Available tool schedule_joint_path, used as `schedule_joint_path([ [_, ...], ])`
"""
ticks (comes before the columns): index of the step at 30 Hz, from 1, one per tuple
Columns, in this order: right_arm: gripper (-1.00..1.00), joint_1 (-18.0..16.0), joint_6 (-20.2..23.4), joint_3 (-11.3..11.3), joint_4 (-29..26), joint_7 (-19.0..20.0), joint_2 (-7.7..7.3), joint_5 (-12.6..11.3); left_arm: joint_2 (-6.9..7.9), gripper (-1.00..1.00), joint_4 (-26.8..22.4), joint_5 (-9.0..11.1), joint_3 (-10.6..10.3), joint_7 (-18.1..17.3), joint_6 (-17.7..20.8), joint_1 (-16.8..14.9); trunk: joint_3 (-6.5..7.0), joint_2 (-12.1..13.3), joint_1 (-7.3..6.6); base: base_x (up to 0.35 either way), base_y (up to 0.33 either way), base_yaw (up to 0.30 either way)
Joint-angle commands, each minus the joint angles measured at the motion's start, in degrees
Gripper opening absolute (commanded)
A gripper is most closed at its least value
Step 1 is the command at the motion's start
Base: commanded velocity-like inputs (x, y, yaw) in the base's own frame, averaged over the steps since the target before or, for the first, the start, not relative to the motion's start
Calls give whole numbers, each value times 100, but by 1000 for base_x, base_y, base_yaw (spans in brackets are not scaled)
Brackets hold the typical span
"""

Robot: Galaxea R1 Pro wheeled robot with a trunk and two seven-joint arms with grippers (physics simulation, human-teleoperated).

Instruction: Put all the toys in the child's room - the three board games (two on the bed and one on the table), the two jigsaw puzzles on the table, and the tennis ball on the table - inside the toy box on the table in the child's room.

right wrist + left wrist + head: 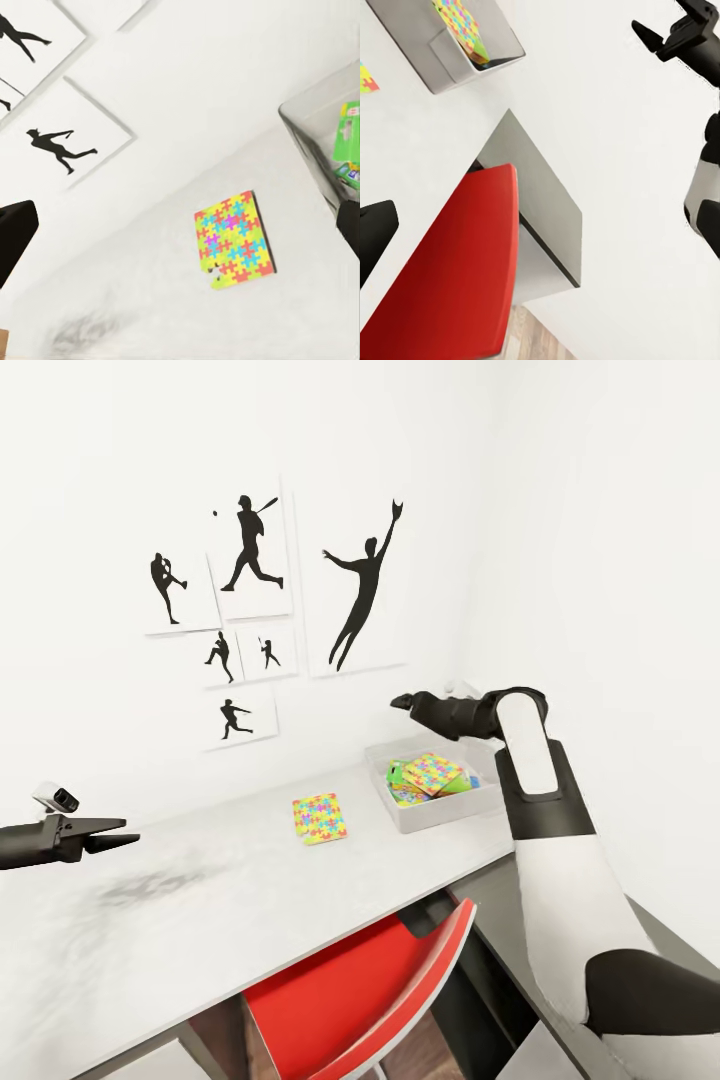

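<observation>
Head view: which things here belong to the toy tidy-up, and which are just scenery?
Job:
- jigsaw puzzle lying flat on the table
- toy box, already holding a second puzzle atop green-edged boxes

Scenery:
- red chair
- silhouette sport prints

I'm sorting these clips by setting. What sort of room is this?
Probably a child's bedroom or playroom: baseball silhouette prints on the wall, a multicolour jigsaw puzzle on the pale desk, and a toy box holding games.
</observation>
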Motion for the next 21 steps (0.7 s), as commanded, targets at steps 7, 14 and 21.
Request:
schedule_joint_path([
  [7,100,-143,11,61,196,-422,177,-30,14,100,11,20,-36,-28,61,-12,-15,-14,4,0,92,4],
  [14,100,-151,8,299,221,-561,219,-40,24,100,13,20,-36,-28,61,-12,-38,-14,4,0,33,153],
  [21,100,-147,7,430,253,-581,223,-43,47,100,120,20,-36,-28,57,-12,-75,-14,4,0,3,235],
])
